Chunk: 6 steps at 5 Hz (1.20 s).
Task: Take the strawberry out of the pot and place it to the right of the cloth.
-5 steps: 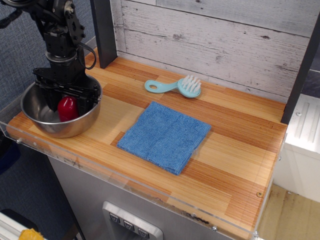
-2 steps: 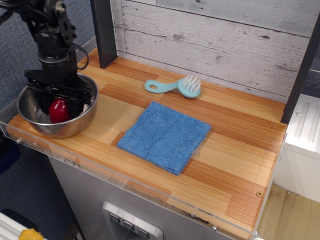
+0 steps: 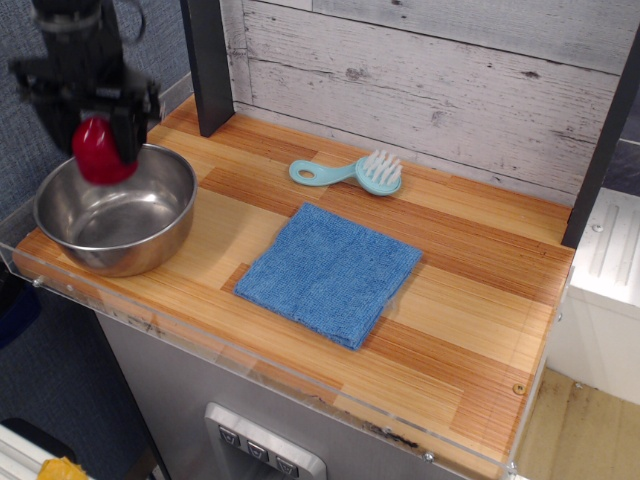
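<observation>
The red strawberry (image 3: pixel 98 151) hangs in the air above the far left rim of the steel pot (image 3: pixel 150 235). My black gripper (image 3: pixel 97 132) is shut on it from above, fingers on both sides. The pot stands on the left end of the wooden counter and now holds nothing that I can see. The blue cloth (image 3: pixel 330 271) lies flat in the middle of the counter, well to the right of the gripper.
A light-teal brush (image 3: pixel 352 172) with white bristles lies behind the cloth. A dark post (image 3: pixel 208 62) stands at the back left. A clear rail (image 3: pixel 250 370) runs along the counter's front edge. Bare wood (image 3: pixel 470 320) lies right of the cloth.
The gripper closed on the strawberry inside the pot and lifted it straight up out of the bowl. The pot shifted slightly to the left.
</observation>
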Tool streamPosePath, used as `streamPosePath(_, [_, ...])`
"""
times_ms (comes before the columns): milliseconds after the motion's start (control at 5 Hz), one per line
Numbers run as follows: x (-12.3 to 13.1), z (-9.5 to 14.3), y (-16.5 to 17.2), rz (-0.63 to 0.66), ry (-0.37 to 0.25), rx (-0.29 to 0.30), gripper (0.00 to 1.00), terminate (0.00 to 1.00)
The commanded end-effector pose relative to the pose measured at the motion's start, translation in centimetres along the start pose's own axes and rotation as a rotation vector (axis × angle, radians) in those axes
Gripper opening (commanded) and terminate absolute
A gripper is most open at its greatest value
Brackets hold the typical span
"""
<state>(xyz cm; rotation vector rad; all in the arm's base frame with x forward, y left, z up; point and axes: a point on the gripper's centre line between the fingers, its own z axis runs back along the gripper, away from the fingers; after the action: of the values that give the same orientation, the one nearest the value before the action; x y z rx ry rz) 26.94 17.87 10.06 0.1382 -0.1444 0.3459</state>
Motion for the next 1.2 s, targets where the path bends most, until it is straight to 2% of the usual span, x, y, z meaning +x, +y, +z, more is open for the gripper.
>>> streamPosePath(0, [0.7,8.8,-2.3,-0.067,-0.169,-0.028,0.00,0.00])
streamPosePath(200, [-0.6,10.8,-4.7,-0.128,-0.194,-0.059,0.00,0.00])
streamPosePath(400, [-2.9,11.4,-6.9,-0.196,-0.198,-0.076,0.00,0.00])
streamPosePath(600, [-5.6,11.4,-9.9,-0.273,-0.175,-0.100,0.00,0.00])
streamPosePath(1000, [-9.1,10.9,-16.8,-0.435,-0.173,-0.149,0.00,0.00])
